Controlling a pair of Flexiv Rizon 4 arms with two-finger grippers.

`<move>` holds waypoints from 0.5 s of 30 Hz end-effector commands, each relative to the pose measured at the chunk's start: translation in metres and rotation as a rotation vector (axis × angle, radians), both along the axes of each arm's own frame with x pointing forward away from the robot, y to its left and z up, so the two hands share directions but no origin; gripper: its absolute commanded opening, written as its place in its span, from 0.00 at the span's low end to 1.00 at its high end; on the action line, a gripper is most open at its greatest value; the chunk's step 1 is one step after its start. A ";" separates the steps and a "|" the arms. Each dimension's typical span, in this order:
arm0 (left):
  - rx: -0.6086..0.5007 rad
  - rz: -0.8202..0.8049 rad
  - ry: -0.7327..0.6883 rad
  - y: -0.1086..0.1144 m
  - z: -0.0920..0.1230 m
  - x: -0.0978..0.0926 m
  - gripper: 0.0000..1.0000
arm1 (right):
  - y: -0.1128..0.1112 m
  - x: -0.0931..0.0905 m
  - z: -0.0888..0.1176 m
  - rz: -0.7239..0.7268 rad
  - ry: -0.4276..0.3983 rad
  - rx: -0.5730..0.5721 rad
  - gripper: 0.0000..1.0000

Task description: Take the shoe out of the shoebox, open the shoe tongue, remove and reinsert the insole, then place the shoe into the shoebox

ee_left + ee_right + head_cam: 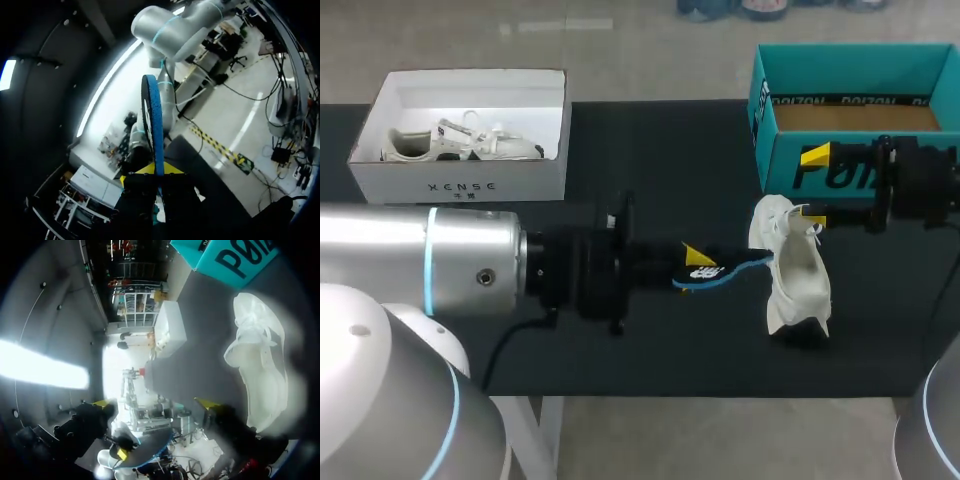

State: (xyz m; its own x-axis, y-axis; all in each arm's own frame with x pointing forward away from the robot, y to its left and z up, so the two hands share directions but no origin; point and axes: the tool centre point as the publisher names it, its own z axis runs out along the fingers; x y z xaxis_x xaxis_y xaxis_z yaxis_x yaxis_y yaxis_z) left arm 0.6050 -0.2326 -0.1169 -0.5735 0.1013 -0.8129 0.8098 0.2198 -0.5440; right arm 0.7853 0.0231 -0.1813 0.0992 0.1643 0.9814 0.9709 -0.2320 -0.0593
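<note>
1 insole (pixel 730 268) in left fingers (pixel 698 256), long axis pointing at shoe (pixel 798 275)

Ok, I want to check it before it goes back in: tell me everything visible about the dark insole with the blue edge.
The thin dark insole with a bright blue edge looks like flexible foam, gently curved, with a small pale marking on its face. It is out of the shoe, pinched at one end by the left gripper. Its free end reaches the opening of the white shoe; whether they touch is unclear.
</note>
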 end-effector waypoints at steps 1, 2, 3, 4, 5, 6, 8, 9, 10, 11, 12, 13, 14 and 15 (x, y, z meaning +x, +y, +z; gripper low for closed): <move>-0.174 0.098 -0.297 -0.002 -0.009 -0.023 0.00 | 0.001 0.000 0.000 -0.004 0.000 -0.001 1.00; -0.184 0.095 -0.288 -0.003 -0.009 -0.021 0.00 | 0.001 0.000 0.000 -0.004 0.000 -0.001 1.00; -0.198 0.093 -0.256 -0.004 -0.010 -0.019 0.00 | 0.001 0.000 0.000 -0.004 0.000 -0.001 1.00; -0.223 0.097 -0.234 -0.004 -0.011 -0.017 0.00 | 0.001 0.000 0.000 -0.004 0.000 -0.001 1.00; -0.226 0.103 -0.223 -0.003 -0.011 -0.015 0.00 | 0.001 0.000 0.000 -0.004 0.000 -0.001 1.00; -0.213 0.094 -0.216 -0.003 -0.011 -0.013 0.00 | 0.001 0.000 0.000 -0.004 0.000 -0.001 1.00; -0.212 0.096 -0.222 -0.001 -0.010 -0.009 0.00 | 0.001 0.000 0.000 -0.004 0.000 -0.001 1.00; -0.211 0.096 -0.222 -0.001 -0.011 -0.007 0.00 | 0.001 0.000 0.000 -0.004 0.000 -0.001 1.00; -0.209 0.098 -0.226 0.000 -0.012 -0.004 0.00 | 0.001 0.000 0.000 -0.004 0.000 -0.001 1.00; -0.204 0.094 -0.229 0.000 -0.014 -0.002 0.00 | 0.001 0.000 0.000 -0.004 0.000 -0.001 1.00; -0.193 0.090 -0.234 0.000 -0.016 0.001 0.00 | 0.001 0.000 0.000 -0.004 0.000 -0.001 1.00; -0.190 0.089 -0.234 -0.001 -0.018 0.004 0.00 | 0.001 0.000 0.000 -0.004 0.000 -0.001 1.00; -0.188 0.089 -0.234 -0.002 -0.019 0.009 0.00 | 0.001 0.000 0.000 -0.004 0.000 -0.001 1.00; -0.184 0.086 -0.237 -0.003 -0.020 0.012 0.00 | 0.001 0.000 0.000 -0.004 0.000 -0.001 1.00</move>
State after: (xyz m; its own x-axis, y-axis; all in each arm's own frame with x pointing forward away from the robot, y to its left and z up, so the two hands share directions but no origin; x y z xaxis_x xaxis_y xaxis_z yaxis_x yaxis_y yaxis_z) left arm 0.6123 -0.2322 -0.1316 -0.3991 0.0293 -0.9164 0.8979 0.2148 -0.3842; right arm 0.7853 0.0229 -0.1813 0.0991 0.1642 0.9814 0.9709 -0.2320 -0.0592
